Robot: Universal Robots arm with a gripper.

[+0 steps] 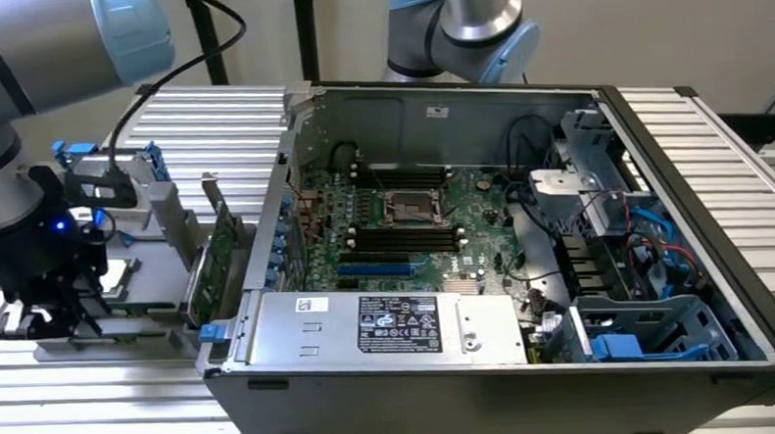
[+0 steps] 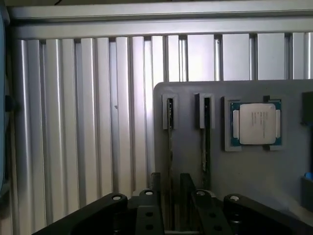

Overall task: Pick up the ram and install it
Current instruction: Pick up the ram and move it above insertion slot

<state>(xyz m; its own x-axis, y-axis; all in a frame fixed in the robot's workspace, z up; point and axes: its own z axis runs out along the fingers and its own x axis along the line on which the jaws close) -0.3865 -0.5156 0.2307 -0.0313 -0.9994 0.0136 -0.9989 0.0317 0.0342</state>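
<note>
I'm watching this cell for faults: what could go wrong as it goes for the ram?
1. The ram and a second stick stand on edge in neighbouring slots of the gray tray. The tool sits over the ram, the one farther from the CPU, so a small offset could knock the second stick.
2. The ram is thin; an off-centre grip might tilt or jam it in its slot.

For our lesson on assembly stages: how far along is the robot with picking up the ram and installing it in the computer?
Done: nothing shows as installed; the motherboard's memory slots look empty. In hand: the gripper hangs over the grey tray, jaws open either side of the ram, which stands in its holder beside a second stick. Left: gripping, lifting, carrying and seating it.
</note>
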